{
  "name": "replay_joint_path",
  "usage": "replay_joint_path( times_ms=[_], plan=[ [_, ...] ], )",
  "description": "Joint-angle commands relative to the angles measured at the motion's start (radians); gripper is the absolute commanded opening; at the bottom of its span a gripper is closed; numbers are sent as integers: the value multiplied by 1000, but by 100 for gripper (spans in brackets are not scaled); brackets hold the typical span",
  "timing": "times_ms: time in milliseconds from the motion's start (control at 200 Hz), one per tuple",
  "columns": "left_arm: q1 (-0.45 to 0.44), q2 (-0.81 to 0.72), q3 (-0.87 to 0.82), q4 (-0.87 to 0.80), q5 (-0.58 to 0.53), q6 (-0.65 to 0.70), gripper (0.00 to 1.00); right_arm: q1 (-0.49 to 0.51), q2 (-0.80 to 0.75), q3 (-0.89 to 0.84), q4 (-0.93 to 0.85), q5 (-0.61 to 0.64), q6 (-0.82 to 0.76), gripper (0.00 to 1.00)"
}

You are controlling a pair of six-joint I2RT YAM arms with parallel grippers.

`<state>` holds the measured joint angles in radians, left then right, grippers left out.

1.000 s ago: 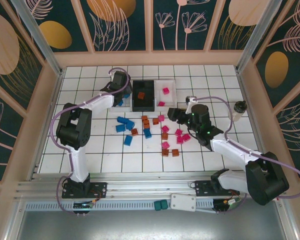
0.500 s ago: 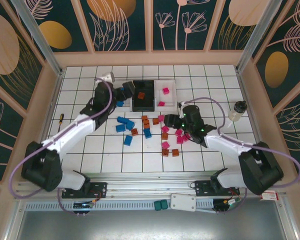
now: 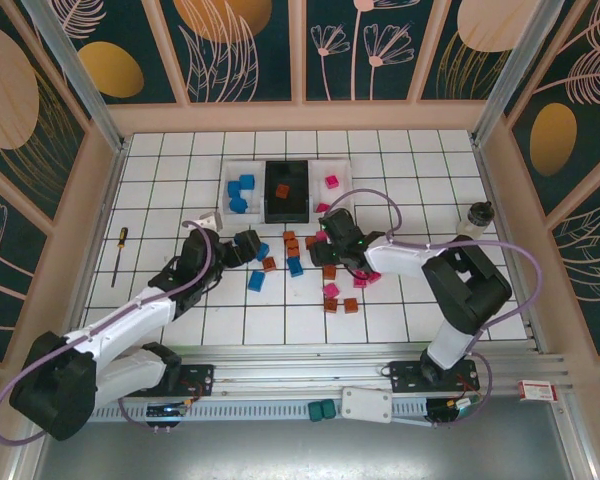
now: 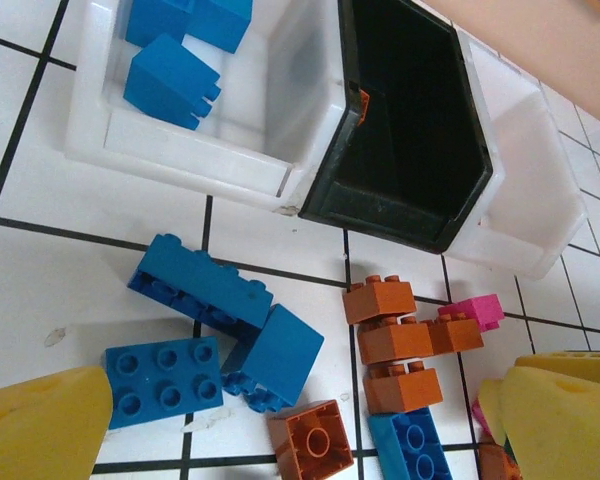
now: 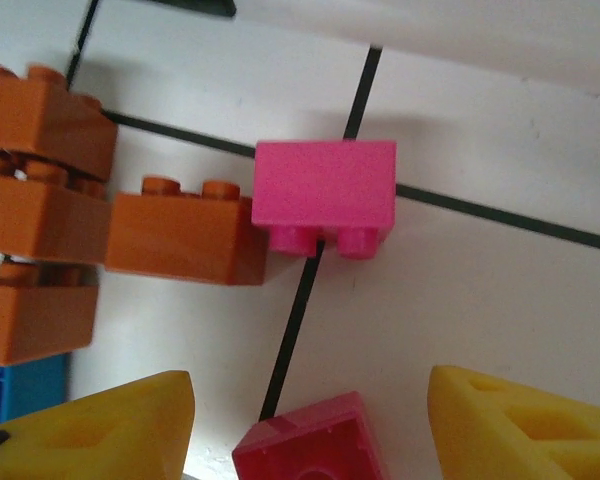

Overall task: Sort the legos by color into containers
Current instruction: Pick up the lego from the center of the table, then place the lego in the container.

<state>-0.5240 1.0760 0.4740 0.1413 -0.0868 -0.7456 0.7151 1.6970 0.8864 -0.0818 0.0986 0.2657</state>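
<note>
From above, the left gripper (image 3: 243,247) is at the blue end of the scattered legos (image 3: 298,262) and the right gripper (image 3: 330,232) at the pink end. Both are near the middle of the pile on the desk (image 3: 400,150), so the arms could knock each other if they reach inward together. Beyond the pile stand the left white bin (image 3: 227,200) holding blue bricks, the black bin (image 3: 302,208) and the right white bin (image 3: 342,200). In the left wrist view the left gripper is released, fingers wide apart, with a flat blue brick (image 4: 162,381), a blue cube (image 4: 277,355) and an orange brick (image 4: 310,440) crowded between them. Closing here would catch only air above the bricks. In the right wrist view the right gripper is closing, straddling a pink brick (image 5: 310,450) at the lower edge. Just beyond, a second pink brick (image 5: 325,190) touches an orange brick (image 5: 185,235), and a descent too far forward could shove that pair or give an off-centre grasp.
</note>
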Motion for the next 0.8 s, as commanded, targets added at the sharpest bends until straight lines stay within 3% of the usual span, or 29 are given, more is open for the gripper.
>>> replay_joint_path(
  times_ms=[0,375,641,791],
  plan=[
    [-4,-25,-28,-13,-10,-20,99,22,34,43,-77,73,-31,62],
    [-4,-38,-21,-9,-4,1,99,26,34,45,-47,56,-41,35],
    [-4,-59,-31,-28,-16,2,99,10,-149,80,40,3,-76,32],
    [-3,-65,-45,-23,-6,4,99,-63,-84,189,81,-5,-54,32]
  ],
)
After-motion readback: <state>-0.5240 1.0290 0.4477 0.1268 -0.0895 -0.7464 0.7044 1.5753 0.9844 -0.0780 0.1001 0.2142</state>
